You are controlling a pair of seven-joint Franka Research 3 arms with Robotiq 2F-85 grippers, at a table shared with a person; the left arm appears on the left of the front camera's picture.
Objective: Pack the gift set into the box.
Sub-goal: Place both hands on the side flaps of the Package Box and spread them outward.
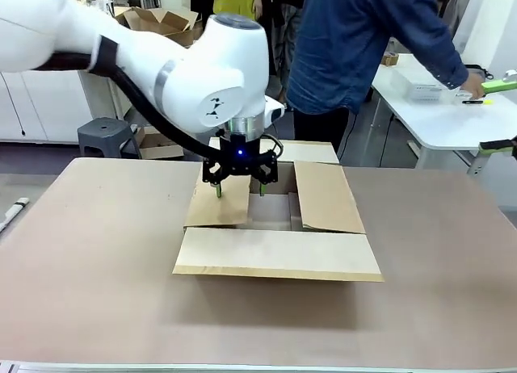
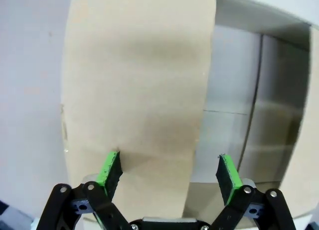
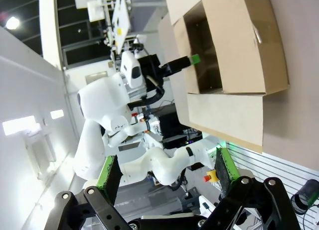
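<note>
The box [image 1: 279, 252] is a brown cardboard carton in the middle of the table, with its near and far flaps folded outward and its left and right flaps folded inward. My left gripper [image 1: 239, 190] hangs open just above it. One finger is over the left flap [image 2: 134, 85] and the other over the opening [image 2: 234, 120], with nothing between the pads. In the left wrist view the left gripper [image 2: 169, 172] looks down on that flap and the box's bare inside. My right gripper [image 3: 167, 172] is open and empty, well away from the box [image 3: 239, 46]. The gift set is out of view.
A person in a blue shirt [image 1: 355, 42] stands beyond the table and reaches a hand [image 1: 472, 86] over a white side table [image 1: 436, 119] at the right. A grey stool [image 1: 109, 135] and more cartons [image 1: 157, 22] stand behind at the left.
</note>
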